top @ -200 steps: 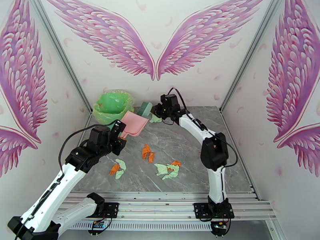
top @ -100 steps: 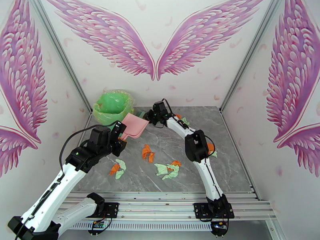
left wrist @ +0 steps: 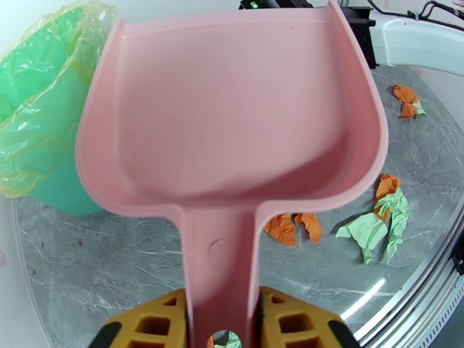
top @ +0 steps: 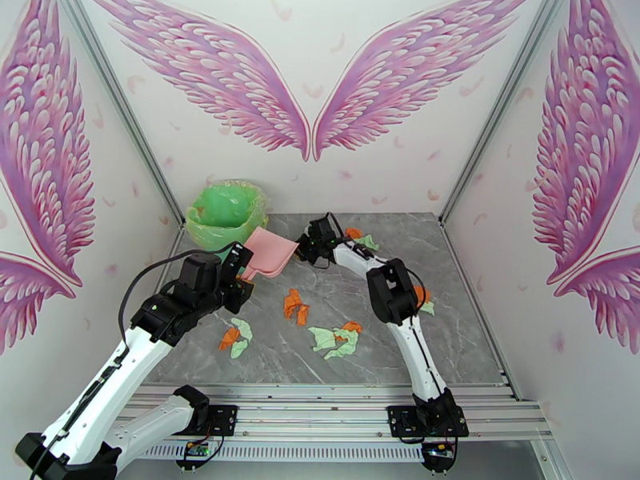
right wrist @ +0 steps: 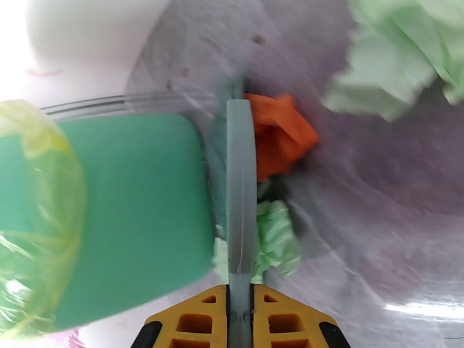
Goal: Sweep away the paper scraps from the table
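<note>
Left hand (left wrist: 220,327) clamps glossy pink dustpan (left wrist: 232,123); right hand (right wrist: 239,320) pinches brush among crumpled paper scraps (right wrist: 281,137).

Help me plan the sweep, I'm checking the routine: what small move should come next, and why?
Probably lower the pink dustpan, held by its handle in the left gripper, until its lip meets the table beside the brush. The pan is empty, and the right gripper, shut on the brush, has orange and green paper scraps against it.
</note>
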Action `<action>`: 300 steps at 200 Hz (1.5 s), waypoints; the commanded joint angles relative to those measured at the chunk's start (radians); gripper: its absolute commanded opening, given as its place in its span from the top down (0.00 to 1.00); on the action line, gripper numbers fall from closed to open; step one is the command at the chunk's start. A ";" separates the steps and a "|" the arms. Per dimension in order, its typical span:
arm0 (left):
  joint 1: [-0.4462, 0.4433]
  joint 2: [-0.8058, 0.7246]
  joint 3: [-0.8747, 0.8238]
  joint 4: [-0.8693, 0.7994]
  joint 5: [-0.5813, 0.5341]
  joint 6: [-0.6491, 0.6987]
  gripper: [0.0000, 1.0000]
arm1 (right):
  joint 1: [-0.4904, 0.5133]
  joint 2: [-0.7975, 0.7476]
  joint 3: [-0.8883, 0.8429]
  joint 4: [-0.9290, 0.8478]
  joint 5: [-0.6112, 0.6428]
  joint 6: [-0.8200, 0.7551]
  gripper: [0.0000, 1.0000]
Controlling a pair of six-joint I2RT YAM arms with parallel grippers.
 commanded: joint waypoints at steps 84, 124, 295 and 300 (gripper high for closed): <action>-0.001 0.002 -0.009 -0.005 0.014 -0.015 1.00 | -0.158 -0.570 -0.682 -0.057 -0.052 -0.259 1.00; -0.008 0.016 -0.006 -0.007 0.001 -0.018 1.00 | -0.181 -0.753 -0.743 -0.059 -0.081 -0.257 1.00; -0.011 0.002 -0.013 -0.019 -0.005 0.001 1.00 | -0.172 -0.041 0.113 -0.010 0.087 0.073 1.00; -0.010 0.002 -0.011 -0.019 -0.002 0.002 1.00 | -0.173 -0.042 0.093 -0.001 0.087 0.070 1.00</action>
